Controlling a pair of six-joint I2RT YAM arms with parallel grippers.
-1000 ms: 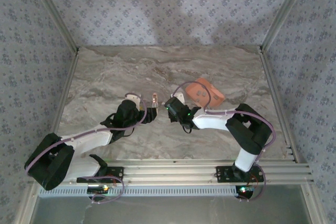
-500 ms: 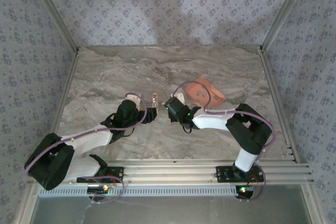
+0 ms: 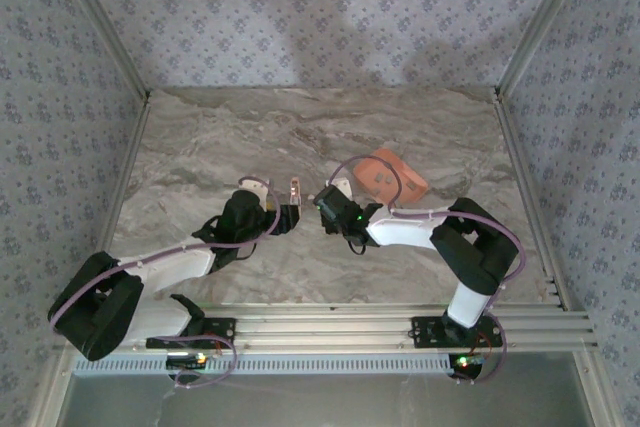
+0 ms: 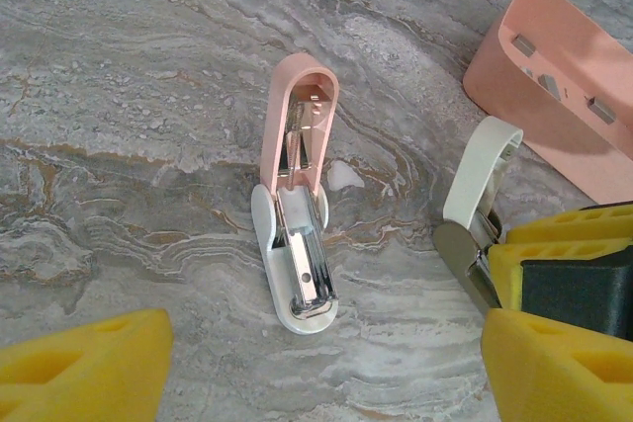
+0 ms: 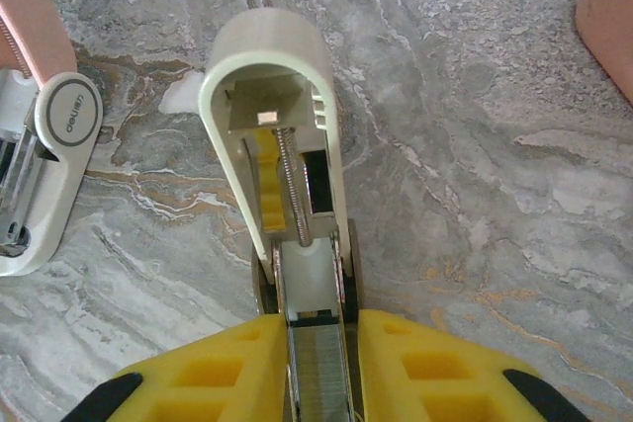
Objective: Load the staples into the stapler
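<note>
A pink stapler [image 4: 300, 195] lies on the marble table with its pink lid flipped open and its metal channel bare. My left gripper [image 4: 326, 373] hovers open just short of its white base, touching nothing. A second, cream stapler [image 5: 282, 145], also open, stands at my right gripper [image 5: 318, 333], which is opening to let go of the staples. A grey strip of staples [image 5: 318, 373] sits in its channel between the yellow fingers [image 5: 213, 373]. Several tiny grey staples [image 4: 550, 82] lie in the salmon-pink tray [image 4: 514, 76]. From above, both grippers [image 3: 285, 215] [image 3: 328, 199] meet mid-table.
The tray [image 3: 392, 176] stands just behind and to the right of the right gripper. The pink stapler's white base [image 5: 45, 175] lies close to the left of the cream one. Patterned walls and metal rails [image 3: 520, 157] bound the table.
</note>
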